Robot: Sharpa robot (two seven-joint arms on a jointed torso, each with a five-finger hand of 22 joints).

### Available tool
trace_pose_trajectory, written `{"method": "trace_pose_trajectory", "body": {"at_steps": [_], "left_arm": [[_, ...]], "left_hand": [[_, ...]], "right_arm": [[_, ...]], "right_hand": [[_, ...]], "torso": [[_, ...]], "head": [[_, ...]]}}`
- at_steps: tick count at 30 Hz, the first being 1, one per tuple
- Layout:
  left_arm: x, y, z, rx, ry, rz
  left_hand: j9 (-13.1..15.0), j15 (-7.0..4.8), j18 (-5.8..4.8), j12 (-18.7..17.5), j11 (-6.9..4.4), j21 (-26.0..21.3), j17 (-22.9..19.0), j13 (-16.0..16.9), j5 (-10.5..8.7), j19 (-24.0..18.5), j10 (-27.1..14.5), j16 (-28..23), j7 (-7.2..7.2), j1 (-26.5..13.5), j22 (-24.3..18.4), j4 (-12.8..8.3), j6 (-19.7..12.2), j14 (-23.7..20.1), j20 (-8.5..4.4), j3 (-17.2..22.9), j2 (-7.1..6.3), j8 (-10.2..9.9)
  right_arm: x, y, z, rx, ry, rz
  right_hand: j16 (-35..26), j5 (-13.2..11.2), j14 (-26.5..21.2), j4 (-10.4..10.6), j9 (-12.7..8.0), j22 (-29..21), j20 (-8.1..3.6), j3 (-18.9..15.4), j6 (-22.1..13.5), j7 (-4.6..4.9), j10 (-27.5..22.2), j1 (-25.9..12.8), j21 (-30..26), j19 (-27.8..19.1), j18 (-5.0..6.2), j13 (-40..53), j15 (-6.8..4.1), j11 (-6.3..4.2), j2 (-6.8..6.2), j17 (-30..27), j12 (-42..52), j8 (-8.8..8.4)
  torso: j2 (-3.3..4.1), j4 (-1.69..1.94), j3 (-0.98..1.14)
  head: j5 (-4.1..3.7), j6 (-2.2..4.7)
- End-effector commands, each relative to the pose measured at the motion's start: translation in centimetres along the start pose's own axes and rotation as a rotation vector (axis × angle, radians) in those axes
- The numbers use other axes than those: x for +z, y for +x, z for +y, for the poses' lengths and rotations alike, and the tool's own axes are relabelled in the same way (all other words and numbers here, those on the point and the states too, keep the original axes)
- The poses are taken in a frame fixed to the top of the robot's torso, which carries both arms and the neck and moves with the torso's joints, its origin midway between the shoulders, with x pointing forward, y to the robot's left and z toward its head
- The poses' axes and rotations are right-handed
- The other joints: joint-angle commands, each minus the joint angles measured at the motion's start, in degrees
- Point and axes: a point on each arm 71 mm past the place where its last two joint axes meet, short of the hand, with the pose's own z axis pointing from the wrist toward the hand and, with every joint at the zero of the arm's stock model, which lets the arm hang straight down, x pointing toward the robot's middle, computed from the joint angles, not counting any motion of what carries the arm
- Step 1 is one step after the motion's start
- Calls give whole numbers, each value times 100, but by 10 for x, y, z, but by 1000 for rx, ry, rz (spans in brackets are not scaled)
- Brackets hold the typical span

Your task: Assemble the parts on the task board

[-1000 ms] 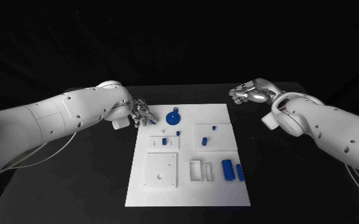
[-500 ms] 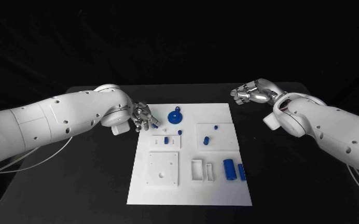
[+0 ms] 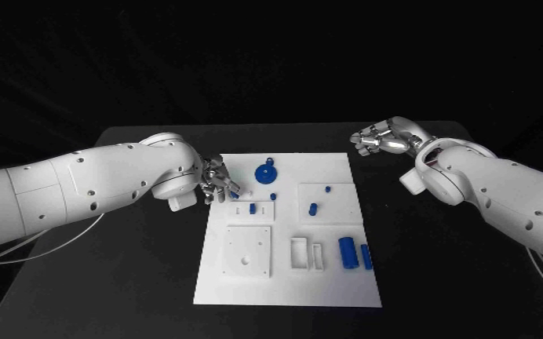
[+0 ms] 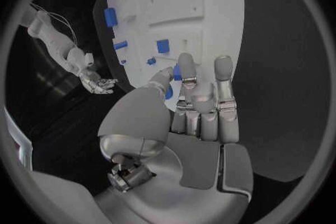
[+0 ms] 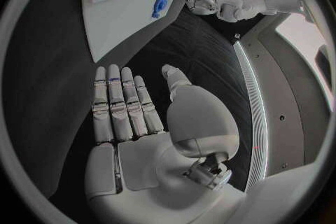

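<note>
I read left hand (image 3: 215, 180) pinching a small blue part (image 3: 232, 193) at its fingertips, over the board (image 3: 289, 296) edge | right hand (image 3: 379, 140) spread, empty, off-board | advice: lower slowly, keep part upright over its hole.

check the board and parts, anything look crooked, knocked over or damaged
Nothing stands out. The task board lies flat and roughly square on the table, the blue parts sit on it without visible damage, and the round blue part rests near its far edge. The left hand pinches a small blue part; the right hand holds nothing.
</note>
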Motion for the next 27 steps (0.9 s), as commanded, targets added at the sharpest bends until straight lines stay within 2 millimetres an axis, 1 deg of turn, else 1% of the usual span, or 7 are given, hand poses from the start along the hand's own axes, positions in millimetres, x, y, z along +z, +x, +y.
{"method": "trace_pose_trajectory", "body": {"at_steps": [1, 8, 12, 18, 20, 23, 27], "left_arm": [[-3, 0, 1, 16, -22, -80], [-10, 9, -3, 56, 0, -149], [-15, 13, -6, 70, 21, -184], [-19, 17, -10, 87, 43, -212], [-20, 18, -11, 92, 51, -219], [-20, 20, -12, 102, 60, -229], [-21, 23, -12, 110, 65, -235]], "left_hand": [[1339, 1, -81, 36, -37, 30, 13, -9, 35, 19, 229, 31, -195, 25, 108, -208, 256, 31, -15, 254, 12, -2], [1387, 2, -57, 88, -42, 41, 50, -31, 80, 41, 242, 23, -204, 17, 106, -234, 298, 87, -1, 286, 10, -3], [1407, -3, -48, 118, -45, 48, 65, -54, 97, 61, 244, 6, -208, 7, 105, -245, 317, 120, -3, 298, 3, -5], [1410, -7, -43, 142, -48, 50, 80, -70, 105, 72, 247, -3, -212, 9, 104, -251, 333, 144, -3, 303, 1, -6], [1410, -7, -40, 165, -50, 53, 83, -87, 110, 83, 244, -21, -213, 4, 104, -252, 337, 161, -3, 304, -2, -8], [1422, -8, -39, 163, -49, 49, 82, -106, 175, 85, 248, -35, -215, -8, 102, -251, 343, 165, -4, 313, -4, -5], [1425, -8, -37, 171, -50, 49, 92, -112, 192, 91, 250, -37, -216, -8, 102, -256, 347, 175, -2, 321, -4, -6]], "right_arm": [[0, 1, 0, 9, 0, 11], [0, 1, -1, 9, 1, 10], [-1, 1, -1, 9, 1, 10], [-1, 2, -1, 10, 1, 12], [-1, 2, -1, 10, 1, 13], [-1, 2, -2, 10, 2, 13], [-1, 2, -2, 10, 2, 14]], "right_hand": [[-15, 35, -24, -5, -9, -5, 11, -33, -45, -1, -34, -15, 3, -35, 19, -8, -3, -5, 57, -8, -15, -32], [-15, 35, -26, 1, -8, -5, 12, -37, -38, 0, -36, -17, 3, -37, 20, -8, -2, -4, 60, -8, -15, -30], [-15, 35, -26, 1, -8, -5, 12, -37, -38, 0, -36, -17, 3, -37, 20, -8, -2, -4, 60, -8, -15, -30], [-15, 35, -26, 1, -8, -5, 12, -37, -38, 0, -36, -17, 3, -37, 20, -8, -2, -4, 60, -8, -15, -30], [-15, 36, -27, 18, -9, -6, 12, -45, -43, 1, -36, -17, 3, -38, 20, -8, -2, -3, 67, -8, -15, -30], [-15, 34, -30, 23, -9, -5, 13, -48, -45, 1, -39, -22, 3, -38, 20, -8, -1, -2, 67, -9, -16, -31], [-15, 34, -30, 23, -9, -5, 13, -48, -45, 1, -39, -22, 3, -38, 20, -8, -1, -2, 67, -9, -16, -31]], "torso": [[-2, -4, 2], [0, -6, 2], [-5, -5, 1], [2, -10, 4], [2, -12, 2], [1, -10, 0], [2, -6, 0]], "head": [[15, -13], [24, -22], [20, -43], [34, -51], [37, -39], [39, -46], [44, -73]]}}
